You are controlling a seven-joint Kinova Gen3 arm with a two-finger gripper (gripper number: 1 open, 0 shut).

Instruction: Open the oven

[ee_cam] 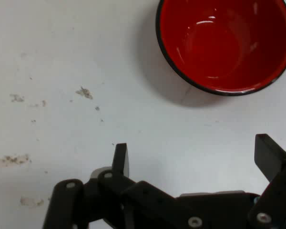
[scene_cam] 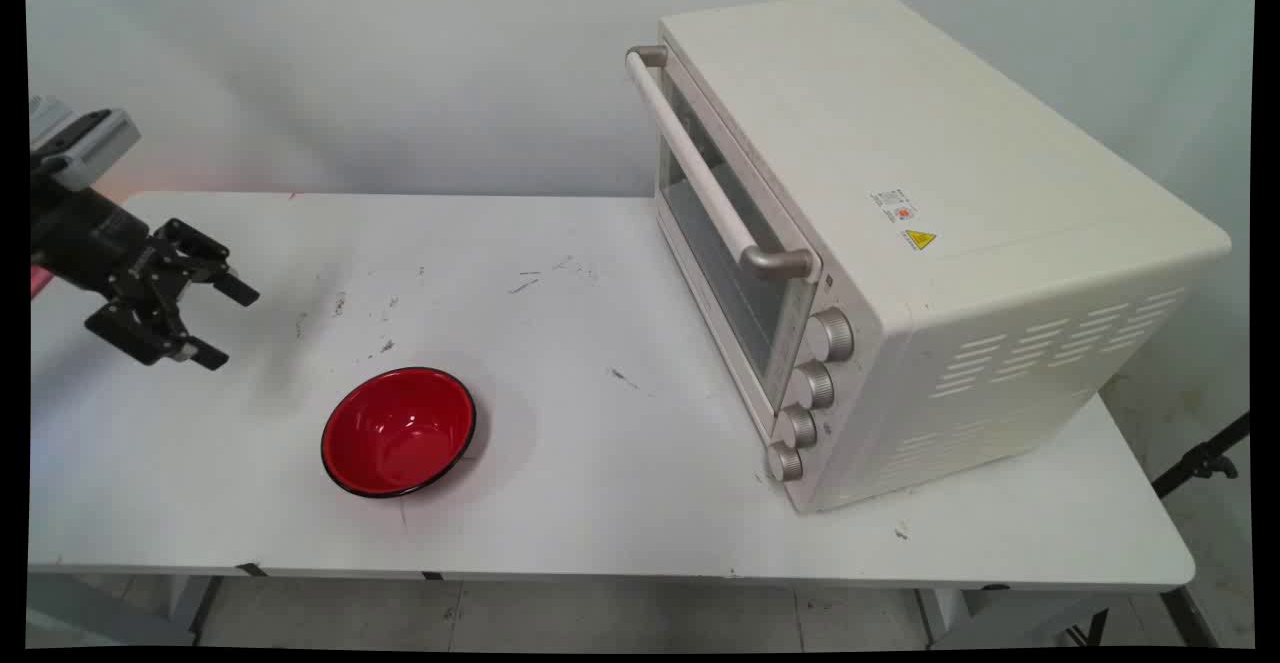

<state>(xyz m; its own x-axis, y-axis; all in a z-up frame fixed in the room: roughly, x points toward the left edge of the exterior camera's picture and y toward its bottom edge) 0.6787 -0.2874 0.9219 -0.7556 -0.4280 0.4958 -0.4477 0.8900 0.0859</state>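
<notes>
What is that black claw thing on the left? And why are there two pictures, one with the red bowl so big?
The black claw is a robot's gripper, the hand at the end of a robot arm. It has two fingers, and here they are spread open with nothing between them. It hangs in the air above the white table, at the table's left end.

The wide picture comes from a camera standing by the table and looking down on it. The other comes from a small camera on the robot's hand, so you see the gripper poking up from the bottom.

On the table sit a red bowl with a black rim, which is empty, and a big white toaster oven with its door shut. The bowl looks big in the hand picture because that camera is near it.
</notes>
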